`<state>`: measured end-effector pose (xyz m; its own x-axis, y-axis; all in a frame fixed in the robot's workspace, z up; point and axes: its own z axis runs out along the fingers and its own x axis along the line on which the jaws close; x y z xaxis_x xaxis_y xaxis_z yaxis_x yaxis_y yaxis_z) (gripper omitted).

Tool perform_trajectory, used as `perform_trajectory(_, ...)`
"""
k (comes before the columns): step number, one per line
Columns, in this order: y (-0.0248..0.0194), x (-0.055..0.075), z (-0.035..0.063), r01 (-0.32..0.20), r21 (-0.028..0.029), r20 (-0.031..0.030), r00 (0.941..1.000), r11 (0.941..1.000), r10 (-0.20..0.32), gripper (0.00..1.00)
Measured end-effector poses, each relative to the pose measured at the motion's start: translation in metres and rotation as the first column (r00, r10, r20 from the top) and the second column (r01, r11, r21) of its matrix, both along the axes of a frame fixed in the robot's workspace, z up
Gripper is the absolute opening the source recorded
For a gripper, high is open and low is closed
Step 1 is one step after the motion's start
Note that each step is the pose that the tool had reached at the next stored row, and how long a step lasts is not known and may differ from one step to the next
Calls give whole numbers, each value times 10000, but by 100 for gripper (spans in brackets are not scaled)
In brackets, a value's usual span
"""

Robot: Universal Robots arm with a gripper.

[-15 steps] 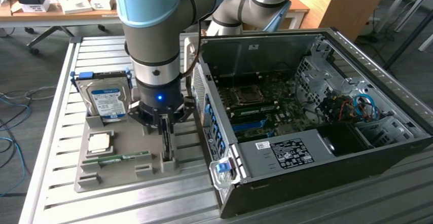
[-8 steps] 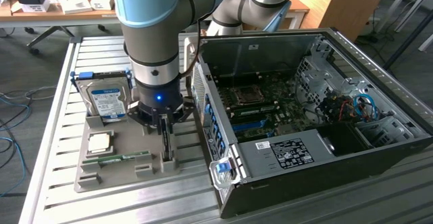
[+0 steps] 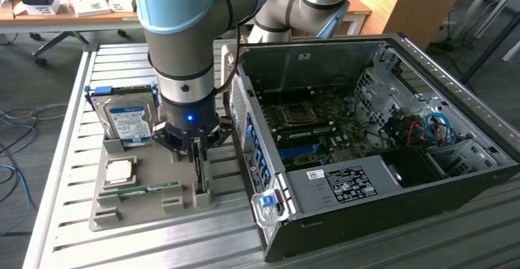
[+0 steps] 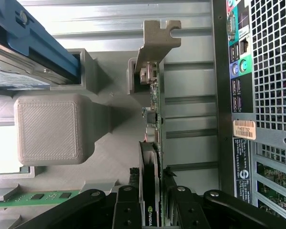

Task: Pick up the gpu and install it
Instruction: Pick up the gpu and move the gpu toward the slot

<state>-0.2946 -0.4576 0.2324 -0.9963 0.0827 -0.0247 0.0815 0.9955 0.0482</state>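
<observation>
The gpu (image 3: 199,173) is a thin dark card standing on edge in a slot of the grey holder (image 3: 122,213), just beside the open computer case (image 3: 366,187). My gripper (image 3: 197,150) comes straight down on it from above. In the wrist view the gpu (image 4: 151,124) runs away from me to its silver bracket (image 4: 157,40). My gripper (image 4: 151,210) is shut on the card, with a black finger (image 4: 126,210) pressed against each face. The card's lower edge still sits in the holder (image 4: 47,129).
A silver hard drive (image 3: 128,120) with a blue-white label, a square processor (image 3: 120,171) and a green memory stick (image 3: 150,190) sit in the same holder. The case's motherboard (image 3: 317,129) lies exposed at the exterior view's right. Its rear panel (image 4: 271,71) stands close by the card.
</observation>
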Motion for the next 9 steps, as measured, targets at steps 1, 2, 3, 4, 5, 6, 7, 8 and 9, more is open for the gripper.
perform_trajectory(1,-1,1,0,0,0,0,10000,10000,0,32)
perform_trajectory(2,-1,3,0,0,0,0,10000,10000,0,32)
perform_trajectory(3,-1,6,0,0,0,0,10000,10000,0,32)
perform_trajectory(4,-1,7,0,0,-1,-1,10000,10000,0,32)
perform_trajectory(5,-1,9,0,0,-1,-1,10000,10000,0,32)
perform_trajectory(6,-1,10,0,0,-1,-1,10000,10000,0,32)
perform_trajectory(7,-1,10,0,0,-2,-1,10000,10000,0,32)
perform_trajectory(8,-1,10,0,-5,-2,-2,10000,10000,5,32)
perform_trajectory(9,-1,10,-1,-12,-2,-2,10000,10000,12,32)
